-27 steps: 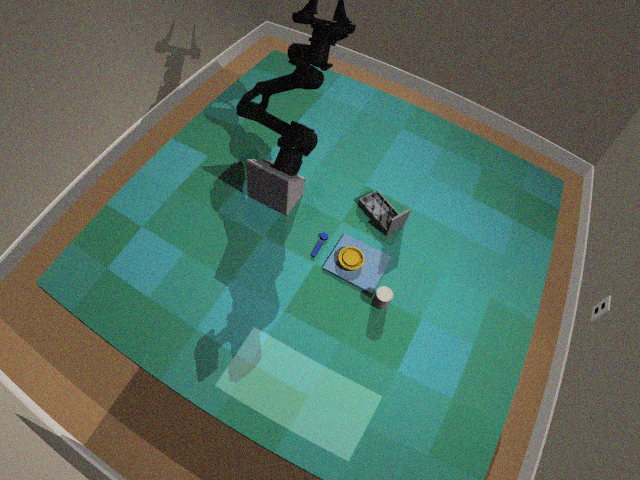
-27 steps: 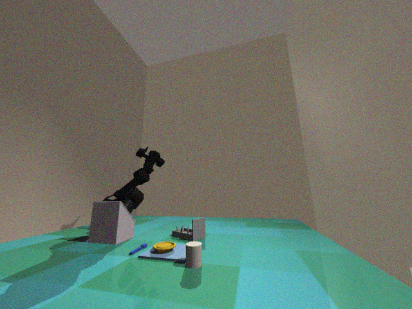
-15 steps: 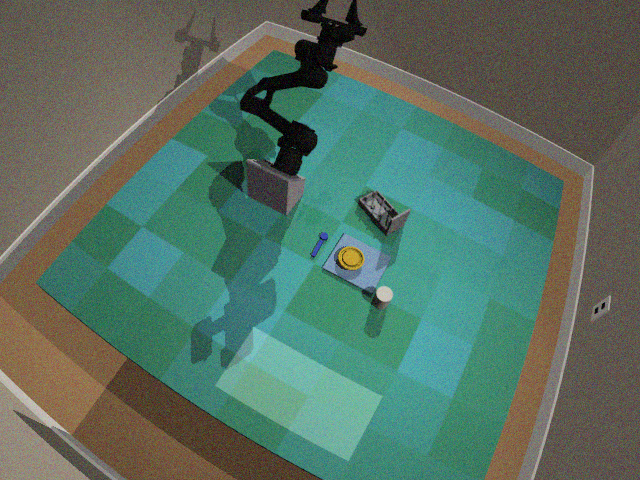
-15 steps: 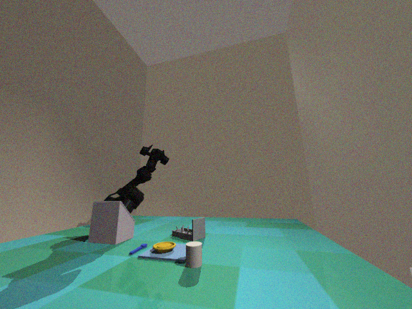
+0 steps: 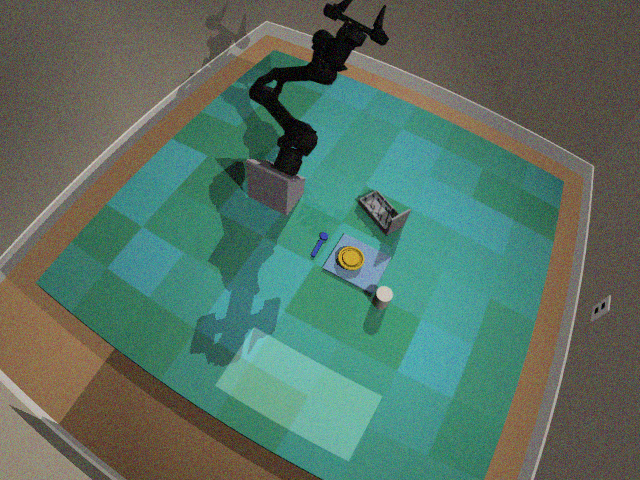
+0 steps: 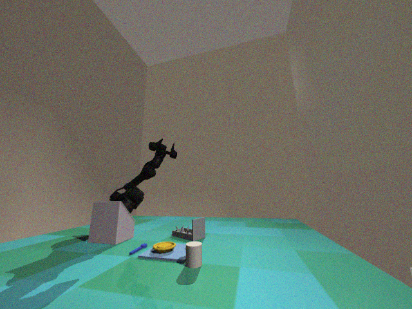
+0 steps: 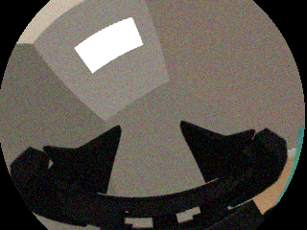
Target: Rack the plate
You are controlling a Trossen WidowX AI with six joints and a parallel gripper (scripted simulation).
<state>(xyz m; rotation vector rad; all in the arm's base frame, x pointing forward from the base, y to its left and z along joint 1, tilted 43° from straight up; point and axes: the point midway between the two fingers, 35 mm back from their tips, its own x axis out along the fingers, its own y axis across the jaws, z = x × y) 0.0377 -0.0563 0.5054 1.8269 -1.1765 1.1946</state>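
A yellow plate (image 5: 351, 257) (image 6: 164, 246) lies flat on a blue-grey square board (image 5: 370, 279) (image 6: 148, 256). The grey dish rack (image 5: 379, 211) (image 6: 182, 234) stands behind the board, with small upright rails and a tall panel at one end; its slots look empty. My gripper (image 5: 367, 5) (image 6: 168, 142) (image 7: 151, 124) is open and empty. It is raised high above the table, far from the plate and the rack, with its fingers pointing up and away from them. The wrist view shows only walls, the ceiling and a bright ceiling light between and beyond the fingers.
A blue spoon-like utensil (image 5: 318, 245) (image 6: 138, 248) lies beside the board, on the side toward the arm's base block (image 5: 274, 187) (image 6: 111, 223). A pale upright cylinder (image 5: 383, 297) (image 6: 194, 255) stands by the board's front corner. The rack's tall panel (image 5: 398, 221) (image 6: 199, 228) rises on the side nearer the cylinder.
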